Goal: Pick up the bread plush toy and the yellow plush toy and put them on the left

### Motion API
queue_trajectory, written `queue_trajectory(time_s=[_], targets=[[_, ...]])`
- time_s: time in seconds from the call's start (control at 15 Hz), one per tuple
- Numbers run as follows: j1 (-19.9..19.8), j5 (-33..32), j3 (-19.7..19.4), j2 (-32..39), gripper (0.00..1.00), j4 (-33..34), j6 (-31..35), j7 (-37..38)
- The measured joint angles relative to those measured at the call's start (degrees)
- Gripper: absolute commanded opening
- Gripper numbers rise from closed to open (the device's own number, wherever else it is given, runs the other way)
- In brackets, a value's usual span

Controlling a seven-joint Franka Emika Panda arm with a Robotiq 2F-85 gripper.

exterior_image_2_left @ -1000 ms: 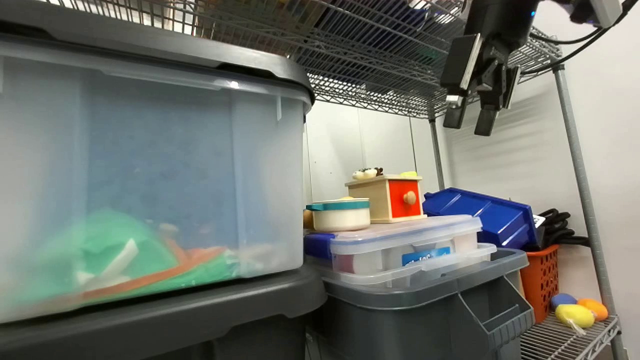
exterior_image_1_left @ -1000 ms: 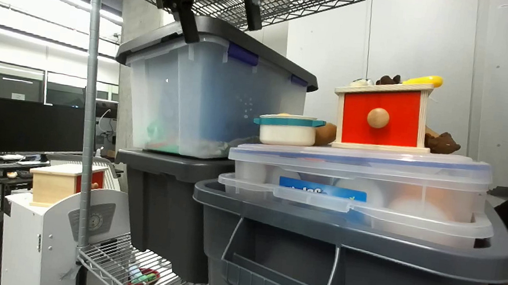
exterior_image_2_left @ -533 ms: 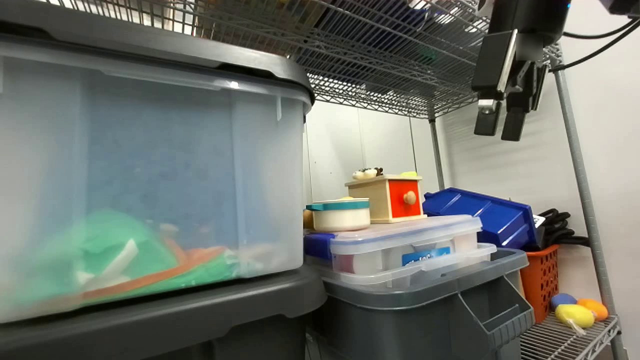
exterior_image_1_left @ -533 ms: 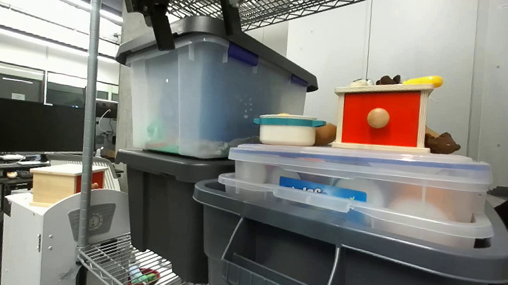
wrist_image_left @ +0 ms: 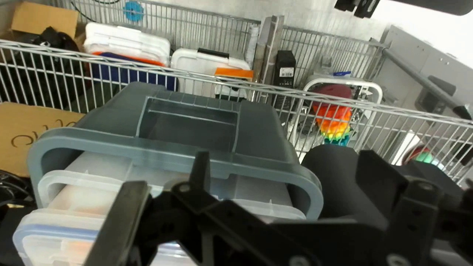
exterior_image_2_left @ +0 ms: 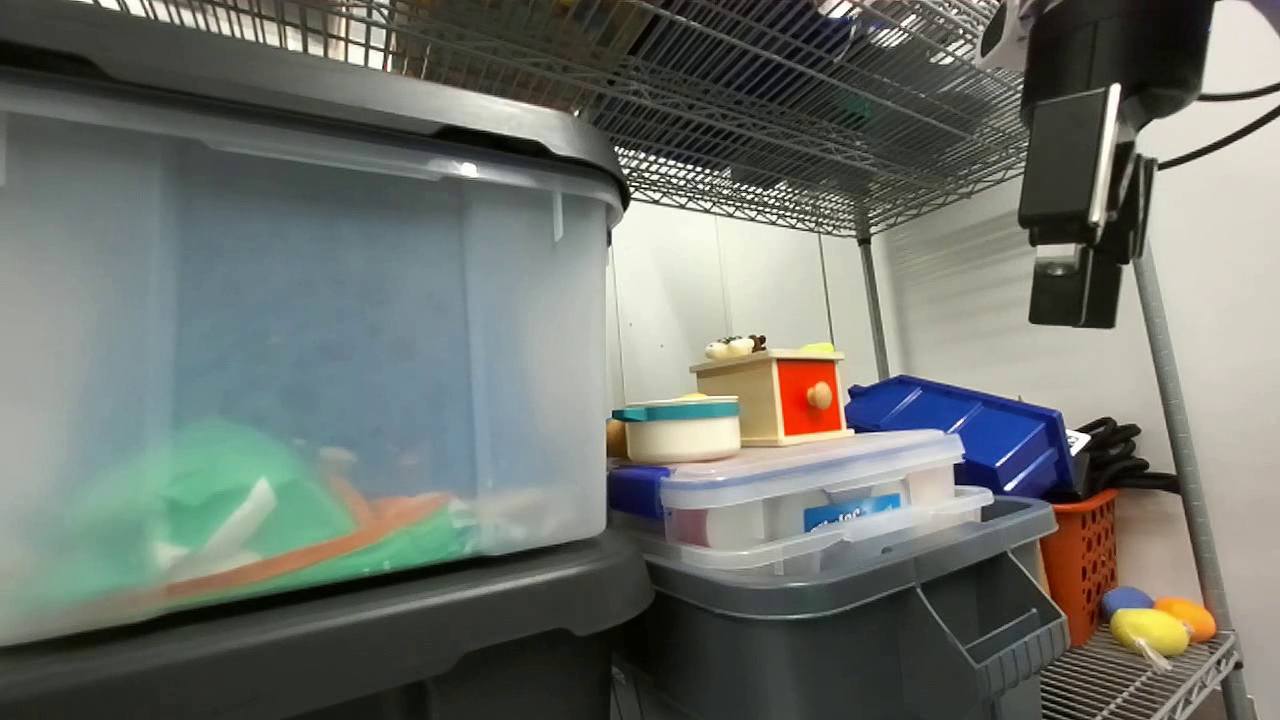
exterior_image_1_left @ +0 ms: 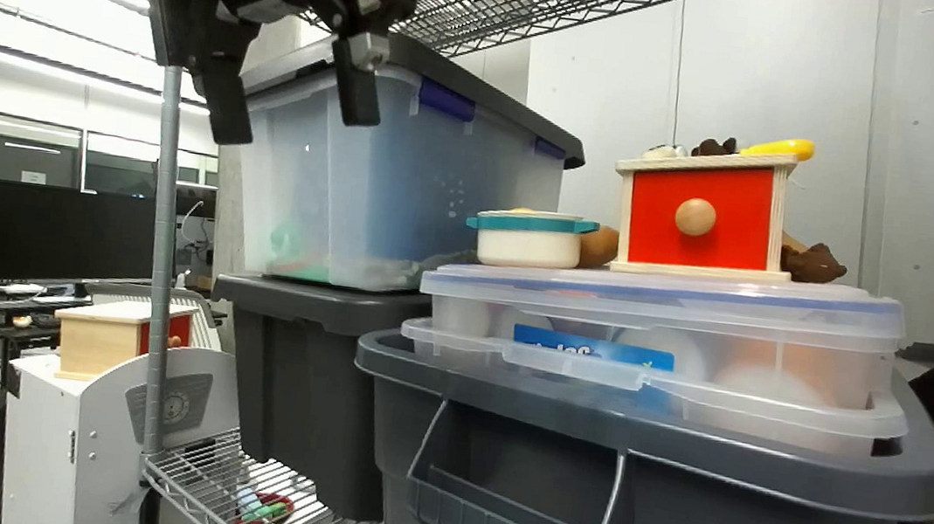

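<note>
A bright yellow, lemon-like rounded toy (exterior_image_2_left: 1150, 632) lies on the low wire shelf in an exterior view, fitting the yellow plush toy. The bread plush toy is not clearly visible. A smooth brown rounded thing (exterior_image_1_left: 599, 246) is half hidden behind the teal-rimmed pot, and a tan bit (exterior_image_1_left: 793, 243) shows behind the red box; I cannot tell whether either is the bread. My gripper (exterior_image_1_left: 295, 112) is open and empty, hanging high in front of the clear bin. It also shows in an exterior view (exterior_image_2_left: 1075, 290), fingers overlapping, and in the wrist view (wrist_image_left: 285, 159), above the dark bins.
The teal-rimmed pot (exterior_image_1_left: 529, 241) and red-fronted box (exterior_image_1_left: 697, 213) stand on a clear lidded container (exterior_image_1_left: 664, 306) in a grey bin (exterior_image_1_left: 715, 479). A tall clear bin (exterior_image_1_left: 406, 176) stands beside them. A wire shelf (exterior_image_2_left: 740, 120) hangs overhead. An orange basket (exterior_image_2_left: 1080, 565) stands behind.
My gripper has moved left and down in an exterior view, and right and down in the other camera's picture, away from the tall clear bin's lid. Its fingers have stayed open. The objects have not moved.
</note>
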Motion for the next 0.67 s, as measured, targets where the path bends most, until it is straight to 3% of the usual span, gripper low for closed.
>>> queue_trajectory(time_s=[0.67], targets=[[2.44, -0.16, 4.63, -3.39, 1.00, -7.45, -4.44, 3.97]])
